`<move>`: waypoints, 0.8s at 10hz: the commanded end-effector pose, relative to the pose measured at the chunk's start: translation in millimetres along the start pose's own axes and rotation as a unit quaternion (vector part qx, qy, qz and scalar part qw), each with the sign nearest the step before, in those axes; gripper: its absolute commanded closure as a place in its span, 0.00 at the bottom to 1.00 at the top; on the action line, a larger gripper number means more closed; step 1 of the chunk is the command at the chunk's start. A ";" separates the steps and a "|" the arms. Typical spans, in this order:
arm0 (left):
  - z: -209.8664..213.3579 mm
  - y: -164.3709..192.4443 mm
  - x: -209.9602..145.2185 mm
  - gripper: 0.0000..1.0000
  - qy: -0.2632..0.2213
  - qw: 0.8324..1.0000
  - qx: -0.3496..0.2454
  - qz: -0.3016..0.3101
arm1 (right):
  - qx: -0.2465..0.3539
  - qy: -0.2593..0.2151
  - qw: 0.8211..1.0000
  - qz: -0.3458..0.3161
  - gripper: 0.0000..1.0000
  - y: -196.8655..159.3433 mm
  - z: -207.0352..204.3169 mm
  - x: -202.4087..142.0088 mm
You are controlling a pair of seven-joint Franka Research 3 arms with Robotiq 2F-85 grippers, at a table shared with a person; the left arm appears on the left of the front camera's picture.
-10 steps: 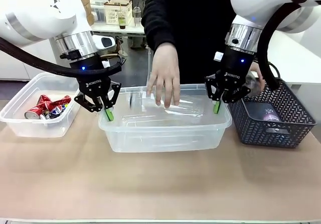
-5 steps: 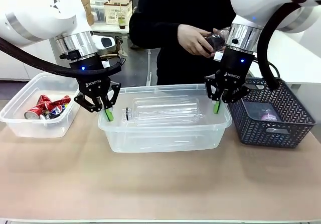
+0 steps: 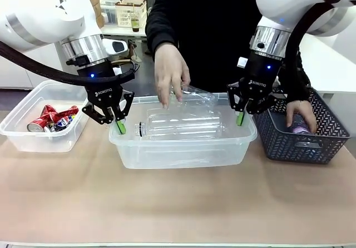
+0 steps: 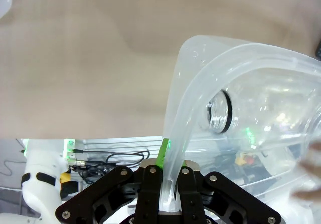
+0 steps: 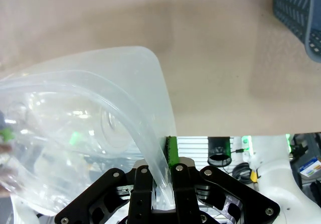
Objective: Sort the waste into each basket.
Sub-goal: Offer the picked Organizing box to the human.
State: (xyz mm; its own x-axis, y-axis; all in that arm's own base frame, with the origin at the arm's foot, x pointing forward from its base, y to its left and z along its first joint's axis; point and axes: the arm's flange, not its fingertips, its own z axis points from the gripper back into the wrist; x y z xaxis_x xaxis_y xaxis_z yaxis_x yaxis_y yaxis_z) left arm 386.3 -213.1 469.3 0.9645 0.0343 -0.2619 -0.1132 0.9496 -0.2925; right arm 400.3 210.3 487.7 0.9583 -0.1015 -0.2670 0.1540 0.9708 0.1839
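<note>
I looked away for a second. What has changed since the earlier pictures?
The person's hand now lowers a second clear bottle into the middle tub; the other hand has gone down into the dark basket. Unchanged: left gripper and right gripper clamped on the tub's rim, and the cans.

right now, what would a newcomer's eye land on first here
Both grippers, left and right, are clamped on opposite ends of the middle clear tub, which holds a clear bottle. A person's hand lowers another clear bottle over it. The other hand reaches into the dark lattice basket.
</note>
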 end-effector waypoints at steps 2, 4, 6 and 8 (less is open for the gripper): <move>3.3 2.6 -1.3 1.00 -0.004 1.000 -0.007 0.010 | 0.002 -0.003 1.000 -0.006 1.00 -0.1 2.4 -1.5; 3.3 2.6 -1.3 1.00 -0.004 1.000 -0.007 0.010 | 0.002 -0.003 1.000 -0.006 1.00 -0.1 2.4 -1.5; 3.3 2.6 -1.3 1.00 -0.004 1.000 -0.007 0.010 | 0.002 -0.003 1.000 -0.006 1.00 -0.1 2.4 -1.5; 3.3 2.6 -1.3 1.00 -0.004 1.000 -0.007 0.010 | 0.002 -0.003 1.000 -0.006 1.00 -0.1 2.4 -1.5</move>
State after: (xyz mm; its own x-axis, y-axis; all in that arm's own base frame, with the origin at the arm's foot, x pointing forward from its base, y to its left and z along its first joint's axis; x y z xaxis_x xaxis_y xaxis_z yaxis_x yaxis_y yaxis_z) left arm 386.3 -213.1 469.3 0.9645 0.0343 -0.2619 -0.1132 0.9496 -0.2925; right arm 400.3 210.3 487.7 0.9583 -0.1014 -0.2670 0.1540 0.9708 0.1839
